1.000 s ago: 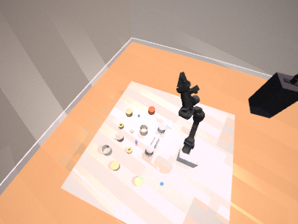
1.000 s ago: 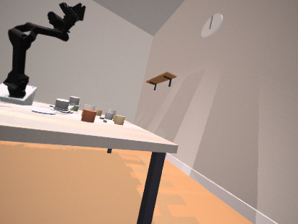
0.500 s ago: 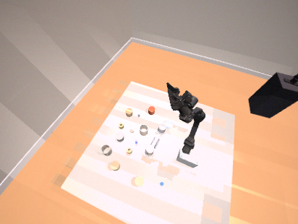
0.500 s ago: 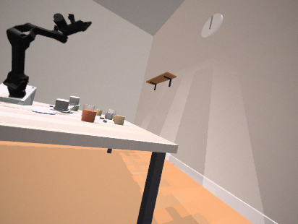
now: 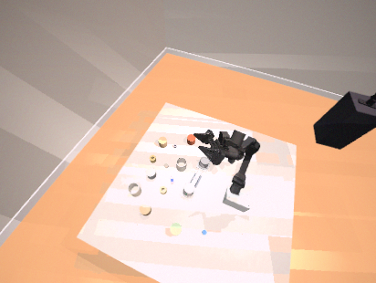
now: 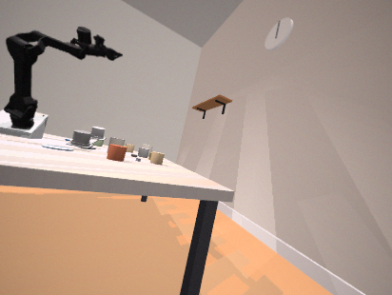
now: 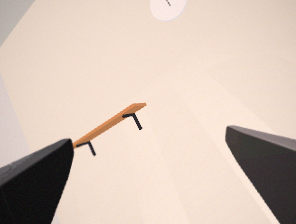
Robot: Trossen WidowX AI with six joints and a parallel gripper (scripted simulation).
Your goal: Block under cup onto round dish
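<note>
My gripper [image 5: 197, 141] [image 6: 121, 55] [image 7: 151, 139] is wide open and empty, held high above the table and pointing level towards the wall. Two grey cups stand on the balance [image 5: 195, 178]: one cup [image 5: 203, 162] [image 6: 82, 138] at the end nearer the arm's forearm, the other cup [image 5: 188, 191] [image 6: 98, 131] at the far end. I cannot tell which end hangs lower. The pale round dish [image 6: 57, 147] lies flat beside the balance in the exterior view; in the top view I cannot make it out. The block is not visible. The wrist view shows no cup, balance or dish.
An orange-red cup [image 5: 191, 140] [image 6: 116, 152], a tan cup [image 5: 162, 141] [image 6: 157, 158] and a grey cup [image 5: 182, 164] stand near the balance. Several other cups, rings and small pieces lie beyond. A green disc [image 5: 175, 229] lies farther off. The wrist view shows a wall shelf [image 7: 112, 123].
</note>
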